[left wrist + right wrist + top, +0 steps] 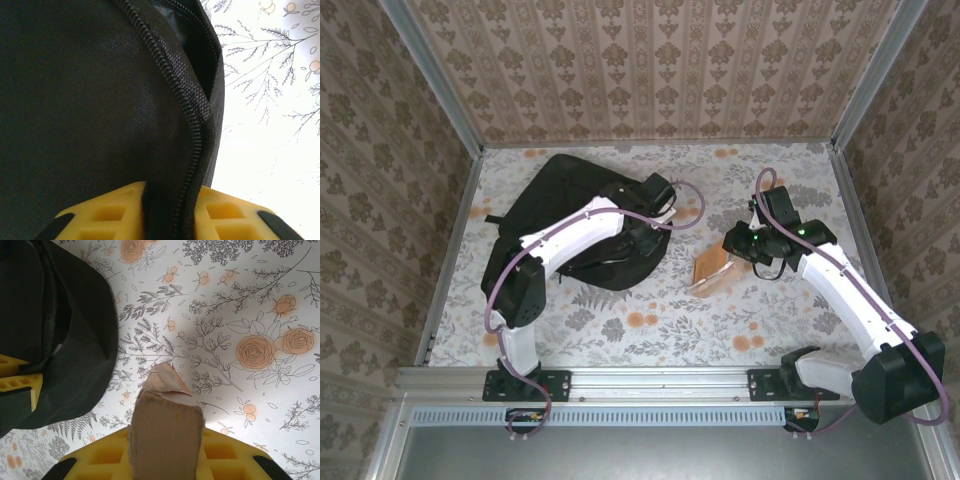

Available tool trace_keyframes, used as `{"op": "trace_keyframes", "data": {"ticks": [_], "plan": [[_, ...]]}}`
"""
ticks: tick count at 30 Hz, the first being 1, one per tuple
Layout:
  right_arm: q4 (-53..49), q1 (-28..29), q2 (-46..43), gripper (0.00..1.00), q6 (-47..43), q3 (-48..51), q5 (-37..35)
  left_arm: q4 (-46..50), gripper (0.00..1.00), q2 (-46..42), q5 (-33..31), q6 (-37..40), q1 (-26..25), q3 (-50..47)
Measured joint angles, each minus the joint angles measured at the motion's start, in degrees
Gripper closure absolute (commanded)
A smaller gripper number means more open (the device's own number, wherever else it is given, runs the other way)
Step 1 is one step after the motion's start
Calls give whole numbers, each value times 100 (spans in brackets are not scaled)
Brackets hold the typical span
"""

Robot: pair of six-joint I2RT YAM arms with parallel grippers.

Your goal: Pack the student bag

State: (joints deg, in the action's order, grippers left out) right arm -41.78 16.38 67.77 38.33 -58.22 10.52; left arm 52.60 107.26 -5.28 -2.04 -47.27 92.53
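Observation:
The student bag (565, 215) is a large black backpack lying flat at the table's back left. Its zipper (172, 85) is undone and the mouth gapes toward the right. My left gripper (170, 200) is closing on the bag's zippered edge, and black fabric fills the gap between its yellow fingers (107, 210). In the top view that gripper (642, 232) sits at the bag's right rim. My right gripper (167, 440) is shut on a worn tan book (165, 420), held edge-on just above the table. From above, the book (712, 270) hangs right of the bag's mouth.
The floral tablecloth (720, 320) covers the table. Wallpapered walls (660, 70) with metal frame posts close in the back and both sides. The left gripper's yellow fingers (20, 382) show at the bag's edge (85, 355) in the right wrist view.

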Motion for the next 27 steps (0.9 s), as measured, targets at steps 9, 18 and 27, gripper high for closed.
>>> {"op": "trace_keyframes", "data": {"ticks": [9, 18, 27], "plan": [[284, -4, -310, 100, 90, 291, 33, -33, 98, -474, 356, -42, 181, 0], [828, -26, -914, 100, 85, 629, 337, -31, 100, -890, 645, -146, 507, 13], [1976, -26, -907, 100, 741, 634, 1318, -81, 100, -2028, 1113, -590, 1469, 129]]}}
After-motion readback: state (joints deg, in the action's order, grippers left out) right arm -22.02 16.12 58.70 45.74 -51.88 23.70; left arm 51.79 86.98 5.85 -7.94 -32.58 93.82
